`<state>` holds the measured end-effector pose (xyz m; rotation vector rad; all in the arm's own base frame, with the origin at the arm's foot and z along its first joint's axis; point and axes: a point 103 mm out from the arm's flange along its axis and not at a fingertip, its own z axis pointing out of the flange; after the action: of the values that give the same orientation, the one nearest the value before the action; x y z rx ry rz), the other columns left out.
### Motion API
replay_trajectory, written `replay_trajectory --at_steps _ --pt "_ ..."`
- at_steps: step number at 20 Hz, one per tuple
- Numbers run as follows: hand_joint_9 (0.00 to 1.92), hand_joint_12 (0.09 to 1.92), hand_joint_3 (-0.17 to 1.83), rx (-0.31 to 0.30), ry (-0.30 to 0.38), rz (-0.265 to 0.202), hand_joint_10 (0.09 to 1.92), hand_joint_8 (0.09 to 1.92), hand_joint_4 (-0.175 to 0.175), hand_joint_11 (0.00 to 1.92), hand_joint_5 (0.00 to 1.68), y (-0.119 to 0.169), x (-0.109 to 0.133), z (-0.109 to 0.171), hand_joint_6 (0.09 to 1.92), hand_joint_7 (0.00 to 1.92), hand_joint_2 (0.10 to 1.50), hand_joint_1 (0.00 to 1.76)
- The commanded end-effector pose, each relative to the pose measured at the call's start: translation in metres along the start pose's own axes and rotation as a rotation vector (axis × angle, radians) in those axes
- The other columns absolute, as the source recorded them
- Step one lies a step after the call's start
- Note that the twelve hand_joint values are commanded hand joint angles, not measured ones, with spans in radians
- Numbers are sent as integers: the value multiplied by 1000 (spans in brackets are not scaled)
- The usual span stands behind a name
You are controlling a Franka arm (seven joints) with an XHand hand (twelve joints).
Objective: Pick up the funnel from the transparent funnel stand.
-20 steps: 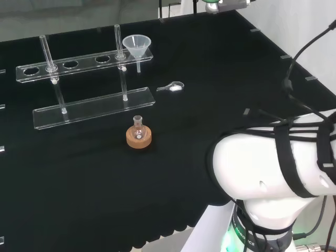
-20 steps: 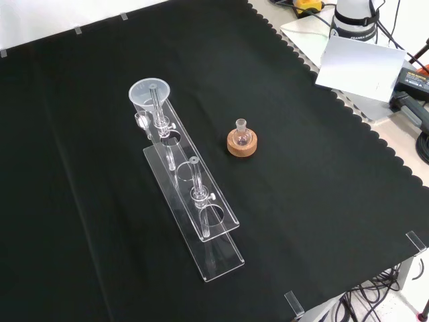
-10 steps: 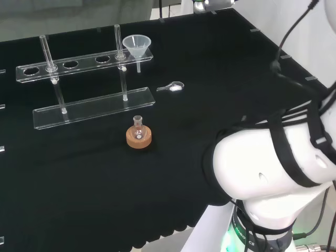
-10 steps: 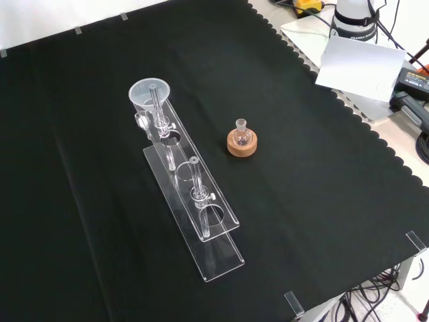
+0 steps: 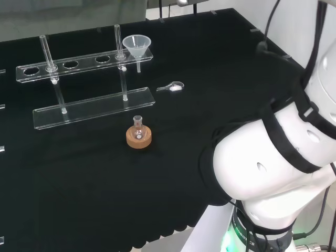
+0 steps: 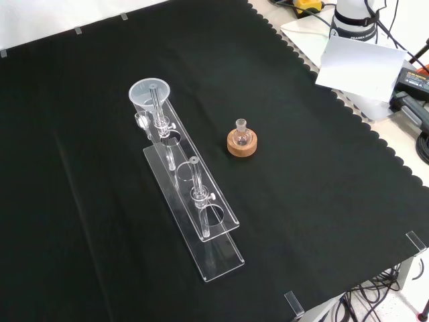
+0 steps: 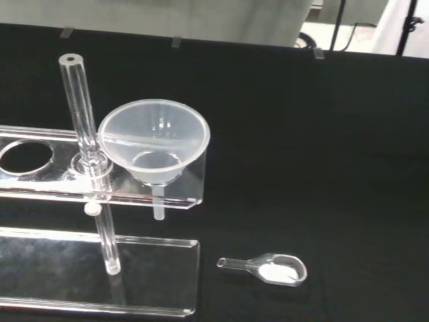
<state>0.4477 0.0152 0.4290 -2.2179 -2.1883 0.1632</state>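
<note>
Black cloth [image 6: 322, 168] covers most of the bench, and I work from three views of it. I see the funnel [image 5: 136, 46] seated in the end hole of the stand [image 5: 79, 60], at the right end of the upper rail in the head view and at the far end of the rack in the front view [image 6: 149, 92]. Its cone opens upward and its stem hangs straight down through the hole, so the long axis is vertical; any lift must go straight up until the stem clears the rail. An upright rod [image 7: 80, 107] of the stand rises just beside the cone, on the side toward the rest of the rack, so I judge the open approach to be from the free end of the rail. In the wrist view the funnel [image 7: 154, 144] sits near the middle of the picture and below the camera, but I judge that the hand is still off to the side of it, with nothing between. I cannot tell how the hand's fingers stand. A small flask on a cork ring [image 5: 139, 137] stands near the stand's base plate, on the arm's side, and a clear scoop [image 7: 268, 268] with white powder lies on the cloth beside the base plate's end; both lie apart from the funnel and I judge them clear of a vertical lift.
</note>
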Motion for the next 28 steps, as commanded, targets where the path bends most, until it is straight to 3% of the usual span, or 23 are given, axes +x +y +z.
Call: replay_trajectory --at_steps 1,8,18,23,28 --pt "121 1409 374 20 11 -45 652 401 10 2 149 22 23 16 87 0 1071 17" --pt "128 1413 312 108 -8 -38 688 437 8 0 122 37 29 41 87 0 998 164" --pt "128 1421 248 153 -10 -55 716 477 1 0 134 64 37 68 87 0 891 355" --pt "122 1422 223 229 -63 -62 724 518 -6 0 162 77 48 76 87 0 848 423" --pt "79 1443 201 306 -118 -50 734 382 -6 0 145 88 54 87 87 0 807 518"
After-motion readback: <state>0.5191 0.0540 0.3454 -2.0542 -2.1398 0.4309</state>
